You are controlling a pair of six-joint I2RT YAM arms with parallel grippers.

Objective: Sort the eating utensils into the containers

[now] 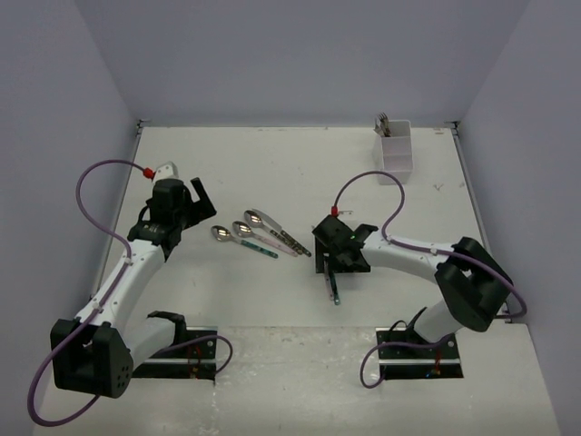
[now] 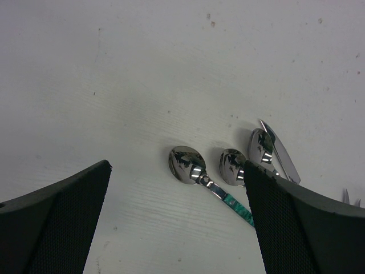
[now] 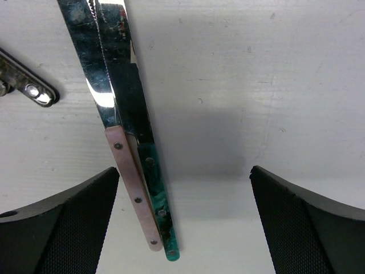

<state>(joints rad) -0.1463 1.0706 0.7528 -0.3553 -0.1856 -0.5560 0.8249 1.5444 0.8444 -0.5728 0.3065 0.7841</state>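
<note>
Three spoons [image 1: 243, 230] lie side by side at the table's middle. In the left wrist view the teal-handled spoon [image 2: 187, 164] lies between the pads, and two more spoons [image 2: 232, 166] lie to its right. My left gripper [image 1: 196, 202] [image 2: 177, 188] is open and empty, just left of them. Two knives [image 1: 332, 287] lie together under my right gripper [image 1: 339, 262]. In the right wrist view my right gripper [image 3: 183, 171] is open, with the pink-handled knife [image 3: 134, 194] and the teal-handled knife [image 3: 159, 217] near its left pad. The white holder [image 1: 397, 150] stands at the back right.
Several forks [image 1: 384, 122] stand in the holder's far end. A dark patterned handle end [image 3: 28, 88] lies at the left of the right wrist view. Purple cables loop from both arms. Grey walls enclose the table on three sides.
</note>
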